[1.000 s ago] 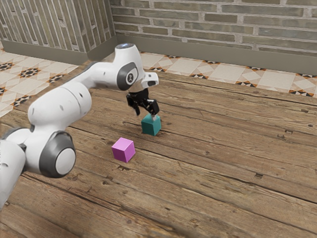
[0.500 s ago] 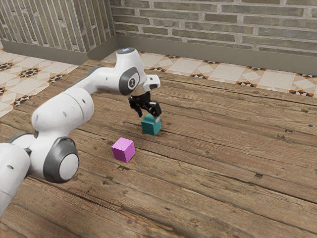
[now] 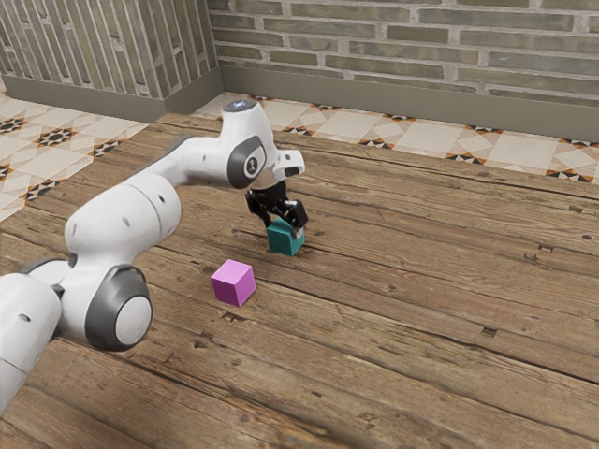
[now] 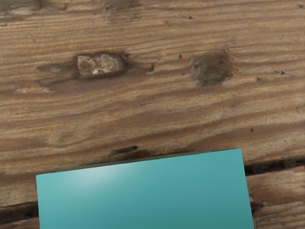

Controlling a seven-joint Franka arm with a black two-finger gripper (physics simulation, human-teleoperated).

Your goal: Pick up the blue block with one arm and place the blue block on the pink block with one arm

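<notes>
I see worn wooden planks [image 3: 421,309] across the whole work surface. Patterned tile floor [image 3: 440,136] runs behind them, brick wall [image 3: 393,42] past that, slatted wall [image 3: 94,42] at the exterior view's left. On the wrist cam: pale knot [image 4: 101,64], darker knot [image 4: 209,68] beside it, dark plank seam [image 4: 276,167].

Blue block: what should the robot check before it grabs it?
1. Gripper right above the blue block: ok.
2. Gripper open wide enough for the block: ok.
3. Gripper low enough to reach the block's sides: ok.
4. Blue block lying flat on the wooden table: ok.
5. Pink block apart from the blue block, its top free: ok.
</notes>
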